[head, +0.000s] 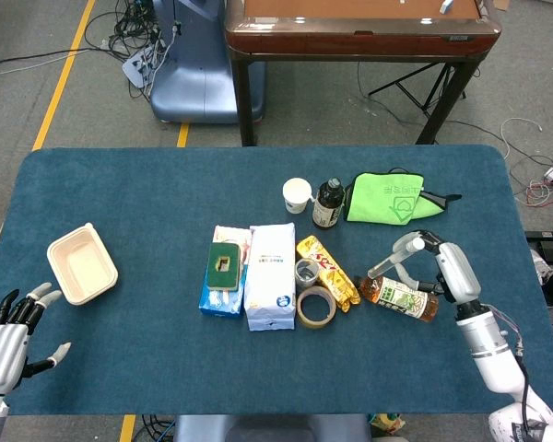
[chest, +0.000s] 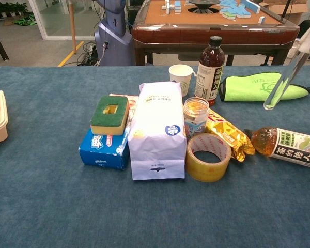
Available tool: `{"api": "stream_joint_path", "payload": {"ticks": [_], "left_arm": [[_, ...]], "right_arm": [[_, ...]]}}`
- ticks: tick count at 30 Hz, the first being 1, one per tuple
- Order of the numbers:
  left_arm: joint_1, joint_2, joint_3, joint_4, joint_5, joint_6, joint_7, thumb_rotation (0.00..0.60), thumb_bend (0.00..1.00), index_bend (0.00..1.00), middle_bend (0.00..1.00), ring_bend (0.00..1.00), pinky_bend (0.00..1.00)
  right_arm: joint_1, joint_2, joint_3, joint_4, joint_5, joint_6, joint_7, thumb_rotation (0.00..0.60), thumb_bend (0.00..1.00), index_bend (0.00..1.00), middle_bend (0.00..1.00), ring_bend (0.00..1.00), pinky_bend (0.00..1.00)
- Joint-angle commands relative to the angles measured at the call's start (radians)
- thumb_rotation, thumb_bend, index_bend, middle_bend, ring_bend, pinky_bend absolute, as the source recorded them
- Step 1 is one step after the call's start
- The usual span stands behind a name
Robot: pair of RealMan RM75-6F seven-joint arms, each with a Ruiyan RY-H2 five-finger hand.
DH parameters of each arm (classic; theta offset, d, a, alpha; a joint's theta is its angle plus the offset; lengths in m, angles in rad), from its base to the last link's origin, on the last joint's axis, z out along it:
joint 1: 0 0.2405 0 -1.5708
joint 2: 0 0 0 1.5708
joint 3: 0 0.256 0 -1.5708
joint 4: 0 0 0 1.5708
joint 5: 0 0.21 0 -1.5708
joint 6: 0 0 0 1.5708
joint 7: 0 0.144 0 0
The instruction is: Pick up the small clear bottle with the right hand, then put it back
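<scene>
Head view: right hand (head: pixel 445 267) grips small clear bottle (head: pixel 390 259), tilted, raised above counter (head: pixel 147 184) near green cloth (head: pixel 385 197) | left hand (head: pixel 7 333) fingers spread, holding nothing | tea bottle (chest: pixel 292 147) lying flat, label in Chinese characters | other print unreadable.

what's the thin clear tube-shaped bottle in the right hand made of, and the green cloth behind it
The thin clear bottle, held tilted in the right hand, looks like smooth transparent plastic or glass; the table shows through it, so which one is unclear. The lime green cloth looks like soft matte fabric, perhaps microfibre, judging by its folds and rounded edges.
</scene>
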Motion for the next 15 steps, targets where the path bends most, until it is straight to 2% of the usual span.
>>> {"api": "stream_joint_path", "payload": {"ticks": [1, 7, 15], "left_arm": [[0.001, 0.0, 0.001, 0.001, 0.0, 0.0, 0.0, 0.6, 0.23, 0.17, 0.09, 0.16, 0.0], [0.001, -0.002, 0.003, 0.001, 0.002, -0.001, 0.0, 0.6, 0.23, 0.17, 0.09, 0.16, 0.0], [0.006, 0.002, 0.002, 0.002, 0.004, 0.009, -0.007, 0.6, 0.23, 0.17, 0.09, 0.16, 0.0]], "right_arm": [[0.016, 0.023, 0.0, -0.057, 0.008, -0.046, 0.065, 0.6, 0.52, 0.56, 0.43, 0.28, 0.31], [0.045, -0.023, 0.016, -0.067, -0.008, -0.039, -0.021, 0.6, 0.52, 0.56, 0.43, 0.28, 0.31], [0.106, -0.097, 0.059, -0.055, 0.025, -0.074, -0.076, 0.6, 0.52, 0.56, 0.43, 0.28, 0.31]]}}
